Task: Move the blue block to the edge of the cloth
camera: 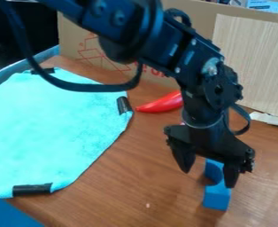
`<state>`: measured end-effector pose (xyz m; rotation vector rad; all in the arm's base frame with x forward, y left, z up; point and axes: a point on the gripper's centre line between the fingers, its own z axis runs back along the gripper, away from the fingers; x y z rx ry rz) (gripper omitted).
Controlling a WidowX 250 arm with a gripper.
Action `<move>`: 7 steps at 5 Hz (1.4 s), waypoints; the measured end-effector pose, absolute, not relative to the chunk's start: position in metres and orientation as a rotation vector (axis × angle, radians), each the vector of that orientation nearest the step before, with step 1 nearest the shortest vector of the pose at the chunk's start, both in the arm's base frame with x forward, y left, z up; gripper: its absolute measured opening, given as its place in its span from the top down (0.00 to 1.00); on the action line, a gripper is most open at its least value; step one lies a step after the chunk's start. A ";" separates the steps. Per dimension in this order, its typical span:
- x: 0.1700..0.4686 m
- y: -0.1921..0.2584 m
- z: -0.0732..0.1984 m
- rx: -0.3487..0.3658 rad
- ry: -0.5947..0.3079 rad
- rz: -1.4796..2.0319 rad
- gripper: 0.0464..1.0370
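The jaws of the gripper (pixel 207 178) pointed down in the lower right of the frame and stood wide apart. The blue block (pixel 217 197) rested on the surface (pixel 123 195) beneath and partly behind them. One jaw overlapped the block in view; contact could not be confirmed. This placement suited a grasp: the wide gap presumably allowed the jaws to pass around the block before closing. The block's curved cutout probably called for a grip on its solid faces.

The arm (pixel 165 44) extended from the top edge. The cloth (pixel 52 133) lay at the left, well apart from the block, so transfer remained to be done. Black tape (pixel 32 189) at its corners presumably secured it against shifting. Its near edge offered the shorter route for placement. The red pepper (pixel 162 103) lay beyond the gripper, near the cloth's right corner; a low sideways path toward that corner could have struck it.
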<state>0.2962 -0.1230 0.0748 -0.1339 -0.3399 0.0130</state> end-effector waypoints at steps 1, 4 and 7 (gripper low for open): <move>0.304 -0.127 0.064 -0.136 -0.316 0.081 0.04; 0.301 -0.140 0.043 -0.117 -0.282 0.156 0.49; 0.296 -0.141 0.105 -0.256 -0.342 0.104 0.79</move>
